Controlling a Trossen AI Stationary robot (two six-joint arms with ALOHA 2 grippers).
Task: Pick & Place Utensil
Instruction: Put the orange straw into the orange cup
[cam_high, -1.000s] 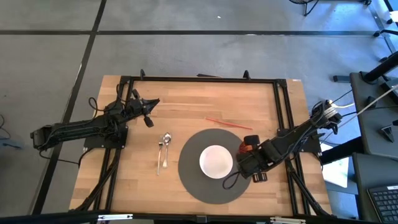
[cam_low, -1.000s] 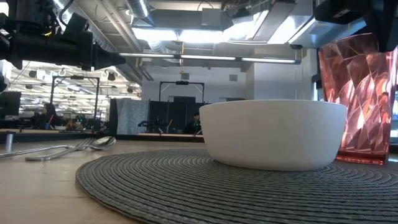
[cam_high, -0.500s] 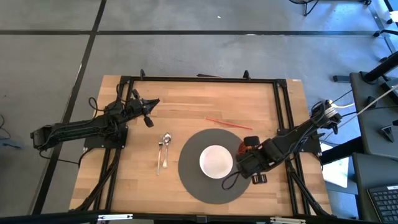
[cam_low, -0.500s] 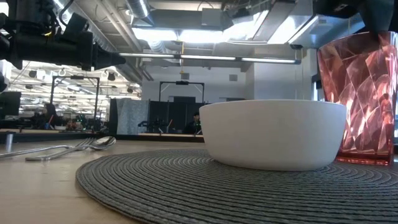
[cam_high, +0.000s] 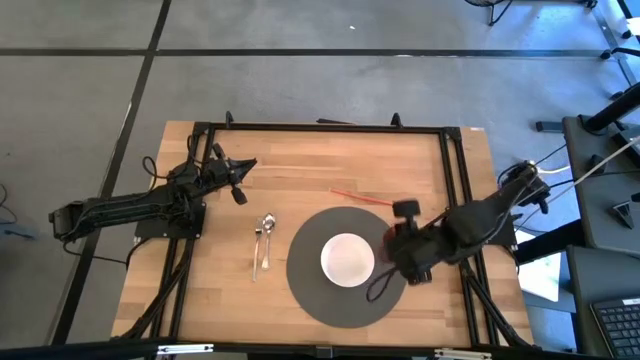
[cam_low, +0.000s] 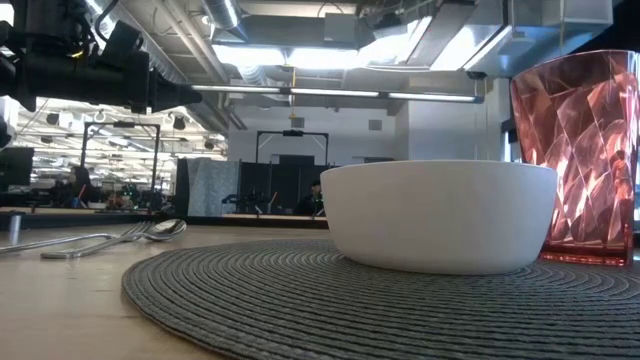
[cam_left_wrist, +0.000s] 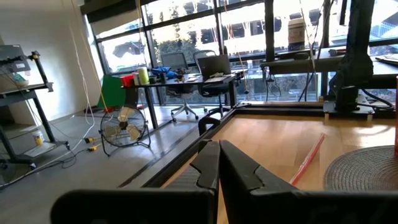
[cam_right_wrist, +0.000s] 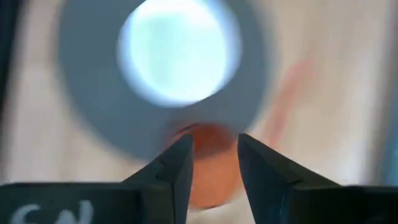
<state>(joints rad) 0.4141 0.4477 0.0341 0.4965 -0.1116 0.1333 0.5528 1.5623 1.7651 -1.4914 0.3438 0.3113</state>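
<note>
A metal spoon (cam_high: 268, 226) and fork (cam_high: 258, 245) lie side by side on the bare wood, left of the round grey placemat (cam_high: 310, 290); the low view shows them at its left (cam_low: 150, 232). My left gripper (cam_high: 240, 185) is shut and hovers above the table, far-left of the utensils. My right gripper (cam_right_wrist: 214, 152) is open above a red faceted cup (cam_low: 575, 160) that stands by its base on the mat's right part, beside the white bowl (cam_high: 347, 258). The fingers stand over the cup without touching it.
A red straw (cam_high: 365, 198) lies on the wood beyond the mat. A black frame (cam_high: 330, 127) runs along the table's far edge and sides. Bare wood stretches between the utensils and the left arm.
My right gripper has risen off the top of the red cup and drawn toward the far edge. The cup stays upright on the mat, its rim now free in the low view.
</note>
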